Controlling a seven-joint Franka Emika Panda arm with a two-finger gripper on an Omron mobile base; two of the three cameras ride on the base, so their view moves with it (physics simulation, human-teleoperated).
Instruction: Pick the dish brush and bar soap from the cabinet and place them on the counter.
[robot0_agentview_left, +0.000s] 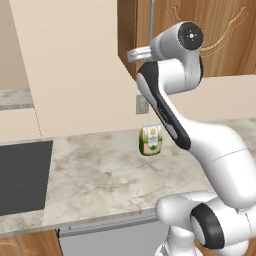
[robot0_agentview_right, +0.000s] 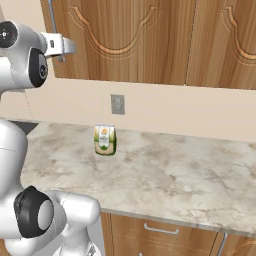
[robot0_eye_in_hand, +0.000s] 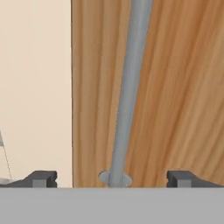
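The robot's gripper (robot0_eye_in_hand: 111, 178) is up high at the brown wooden cabinet (robot0_agentview_right: 150, 40), right in front of its long grey handle (robot0_eye_in_hand: 127, 92), and its jaws are spread wide with nothing in them. The cabinet doors are closed. Down below, a green-and-orange packet (robot0_agentview_left: 150, 140) stands on the marbled counter (robot0_agentview_right: 180, 175).

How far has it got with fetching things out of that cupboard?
Barely started. Nothing looks done: the brown carved-panel wooden cabinet is shut. In hand: the open gripper straddles its long grey metal bar handle, not yet gripping. Left: opening the door, then moving both items onto the beige marbled stone counter.
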